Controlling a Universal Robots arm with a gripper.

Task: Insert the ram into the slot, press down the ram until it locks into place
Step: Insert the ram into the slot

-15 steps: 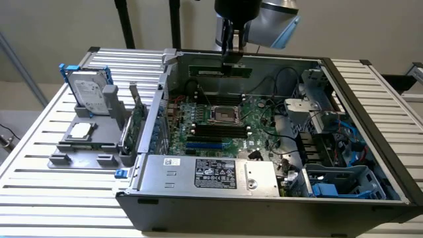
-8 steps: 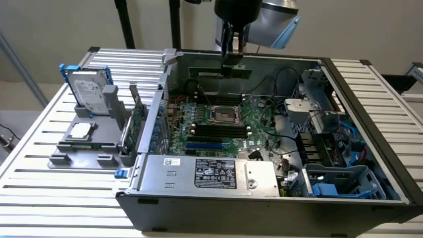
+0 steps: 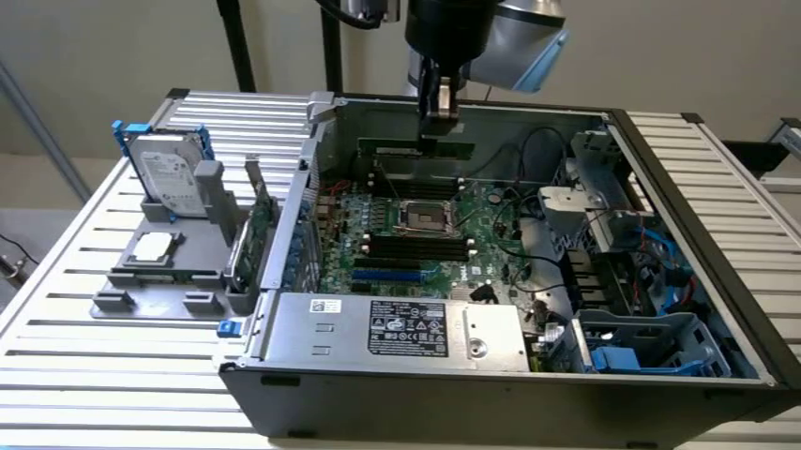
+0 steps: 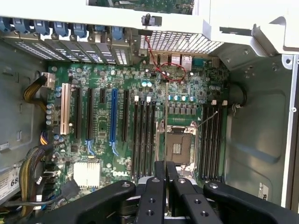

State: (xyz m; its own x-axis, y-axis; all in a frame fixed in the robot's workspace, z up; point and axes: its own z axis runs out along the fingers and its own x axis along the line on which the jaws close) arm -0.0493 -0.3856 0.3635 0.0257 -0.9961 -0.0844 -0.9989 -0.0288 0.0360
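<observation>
The ram (image 3: 419, 147), a thin, long green circuit-board stick, hangs in the air above the green motherboard (image 4: 100, 126) inside the open grey computer case (image 3: 375, 394), which lies on its side on the white slatted table (image 3: 75, 375). The two black fingers (image 4: 154, 196) are closed flat on it from either side, pinching it at mid-length near its upper edge, so the contact edge below is free. From the wrist view the stick shows edge-on, as a fine line that falls between a bank of long narrow black plastic memory slots (image 4: 145, 140) and the square metal CPU socket (image 4: 180, 145); it is not yet in any slot, and I cannot tell which one it is meant for. To my eye this is a light, stiff little board, but thin enough to crack if bent, with small chips and contacts that dislike rubbing. The hold looks right: on the flat faces, centred, clear of the bottom edge. Seating it would, I judge, need the stick square to the slot and pressed evenly, or one end may jam.
</observation>
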